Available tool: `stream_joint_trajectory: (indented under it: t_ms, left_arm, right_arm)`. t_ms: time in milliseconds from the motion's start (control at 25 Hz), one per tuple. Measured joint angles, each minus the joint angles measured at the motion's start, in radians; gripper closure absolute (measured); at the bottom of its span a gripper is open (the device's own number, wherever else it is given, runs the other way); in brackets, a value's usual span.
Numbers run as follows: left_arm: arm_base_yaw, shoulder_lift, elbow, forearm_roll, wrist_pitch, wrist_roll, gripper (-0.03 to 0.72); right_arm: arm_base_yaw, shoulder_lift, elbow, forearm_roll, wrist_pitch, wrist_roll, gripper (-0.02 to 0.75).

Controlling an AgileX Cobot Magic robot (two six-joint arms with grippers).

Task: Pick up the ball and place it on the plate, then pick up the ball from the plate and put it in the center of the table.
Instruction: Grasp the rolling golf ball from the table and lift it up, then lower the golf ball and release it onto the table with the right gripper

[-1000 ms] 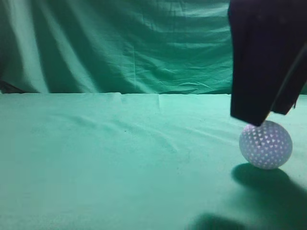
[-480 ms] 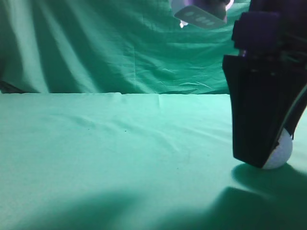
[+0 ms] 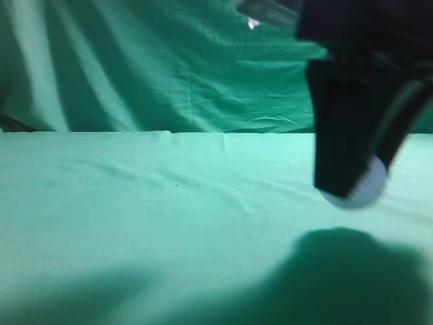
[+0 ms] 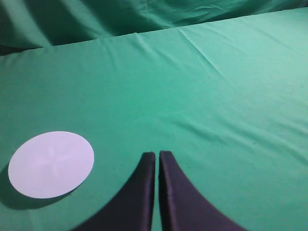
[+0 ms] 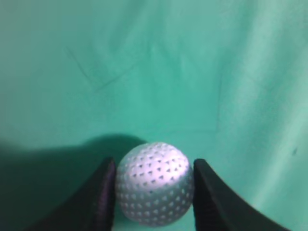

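Note:
My right gripper (image 5: 154, 185) is shut on the white perforated ball (image 5: 154, 184), one black finger on each side. In the exterior view the ball (image 3: 369, 188) hangs above the green cloth, mostly hidden behind the right gripper (image 3: 348, 183), with its shadow below. The white round plate (image 4: 51, 163) lies flat on the cloth at the lower left of the left wrist view. My left gripper (image 4: 157, 155) is shut and empty, to the right of the plate and apart from it. The plate is out of the exterior view.
A green cloth covers the table (image 3: 169, 203) and hangs as a backdrop (image 3: 169, 68) behind it. A part of the right arm's wrist (image 3: 270, 10) shows at the top of the exterior view.
My right gripper came down around the ball on the cloth, closed on it, and has now lifted it off the table and a little to the left.

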Motion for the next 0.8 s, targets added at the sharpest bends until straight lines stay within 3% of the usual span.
stream_joint_trajectory:
  t_ms: [440,800]
  left_arm:
    - [0.000,-0.049,0.000,0.000,0.000,0.000,0.688]
    - [0.000,-0.082,0.000,0.000,-0.002,0.000,0.688]
  right_arm:
    - [0.000,0.042,-0.417,0.000,0.026,0.007,0.414]
    - [0.027,0.338,-0.723,0.001,-0.002,0.001,0.414]
